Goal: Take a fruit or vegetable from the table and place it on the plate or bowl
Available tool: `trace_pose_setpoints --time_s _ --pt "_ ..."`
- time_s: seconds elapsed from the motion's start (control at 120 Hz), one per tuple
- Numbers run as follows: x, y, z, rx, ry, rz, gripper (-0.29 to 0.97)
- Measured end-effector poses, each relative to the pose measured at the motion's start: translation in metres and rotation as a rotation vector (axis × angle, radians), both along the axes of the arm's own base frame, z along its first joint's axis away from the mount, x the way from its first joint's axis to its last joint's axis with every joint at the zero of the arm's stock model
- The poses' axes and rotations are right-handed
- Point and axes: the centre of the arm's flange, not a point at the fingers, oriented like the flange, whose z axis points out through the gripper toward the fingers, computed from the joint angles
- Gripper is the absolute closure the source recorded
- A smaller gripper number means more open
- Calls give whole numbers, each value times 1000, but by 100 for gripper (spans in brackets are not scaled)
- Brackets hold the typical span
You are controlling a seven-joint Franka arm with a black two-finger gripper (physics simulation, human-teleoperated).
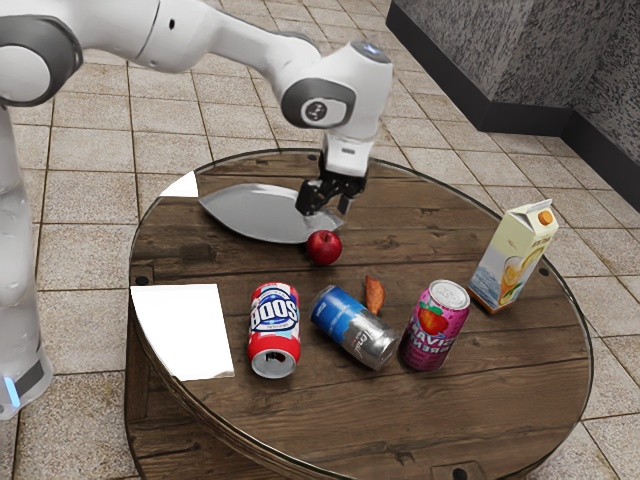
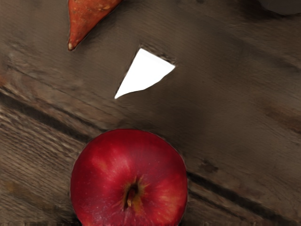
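A red apple [image 1: 323, 246] rests on the round wooden table [image 1: 470, 400], just in front of a flat grey plate [image 1: 250, 212]. My gripper [image 1: 322, 203] hangs a short way above the apple, over the plate's near edge, with its black fingers apart and nothing between them. In the wrist view the apple [image 2: 129, 179] lies right under my hand, stem up. An orange sweet potato [image 1: 374, 293] lies on the wood beyond the apple, toward the cans; its pointed tip [image 2: 87, 19] shows in the wrist view.
Toward the front of the table, a red-and-white can [image 1: 273, 328] and a blue can [image 1: 352, 327] lie on their sides. A pink can [image 1: 434, 325] stands upright. A juice carton [image 1: 513, 257] stands at the exterior view's right. A white patch [image 1: 182, 330] covers the table's left edge.
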Motion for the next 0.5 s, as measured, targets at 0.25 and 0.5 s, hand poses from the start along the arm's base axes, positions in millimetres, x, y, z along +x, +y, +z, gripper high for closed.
trace_pose_setpoints --time_s 0.25,0.5 --pt "1 1 -14 5 -10 -49 0" --pt "13 -10 -42 -1 19 -101 0"
